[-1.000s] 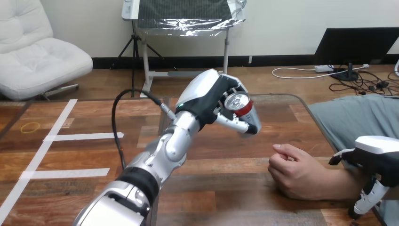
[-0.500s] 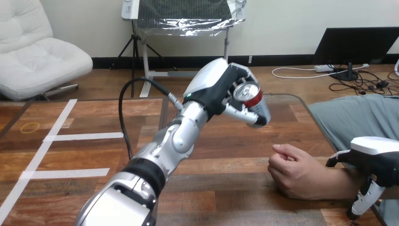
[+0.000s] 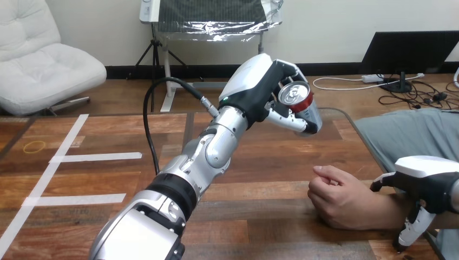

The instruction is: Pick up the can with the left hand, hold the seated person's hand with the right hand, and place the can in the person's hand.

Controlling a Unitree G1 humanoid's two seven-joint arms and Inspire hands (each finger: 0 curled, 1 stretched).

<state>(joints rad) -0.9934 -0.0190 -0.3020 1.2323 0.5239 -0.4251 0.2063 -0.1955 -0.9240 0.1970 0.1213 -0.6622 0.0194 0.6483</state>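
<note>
Right hand [image 3: 427, 187] hangs beside the person's wrist, fingers loose and not closed round it; the person's hand [image 3: 338, 197] lies half-curled on the table [image 3: 108, 135]. Judgement: take that wrist first and wait for an open palm before lowering. Farther out, my left hand [image 3: 260, 89] is wrapped round the can [image 3: 300, 103], held high above the table, long axis tilted, lid facing me, base pointing away down-right.
</note>
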